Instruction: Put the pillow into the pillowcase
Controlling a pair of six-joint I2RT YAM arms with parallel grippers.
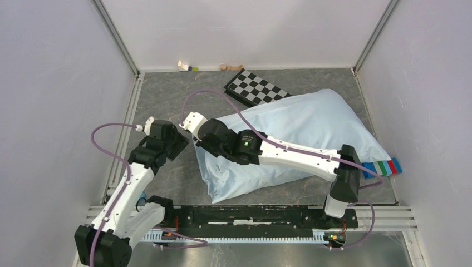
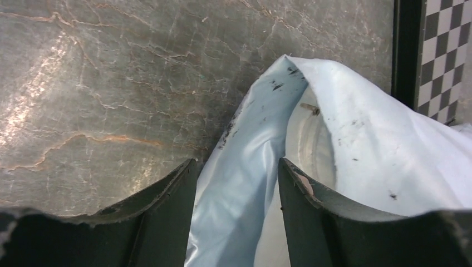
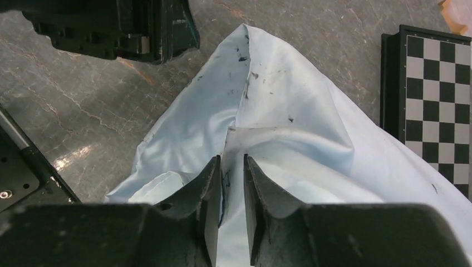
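From above, the pillowcase (image 1: pixel 300 136) lies plump on the bench (image 1: pixel 167 94), right of centre, with its far edge just beside the checkerboard (image 1: pixel 257 89). The right arm (image 1: pixel 295 158) reaches across the pillowcase to its left edge, and the left arm (image 1: pixel 133 178) ends near that same edge. The state of either arm's fingers cannot be told from here.

In the left wrist view, the left fingers (image 2: pixel 167 217) are spread wide. The pillowcase's edge runs up between them without being pinched. The mouth of the pillowcase gapes, and the cream pillow (image 2: pixel 311 144) shows inside it. Dark specks mark the blue cloth.

In the right wrist view, the right fingers (image 3: pixel 207 206) are almost pressed together but opening, with a fold of the pillowcase loose between them. Beyond them the cloth rises to a peak. The left arm's black head sits just beside that peak, at the upper left.
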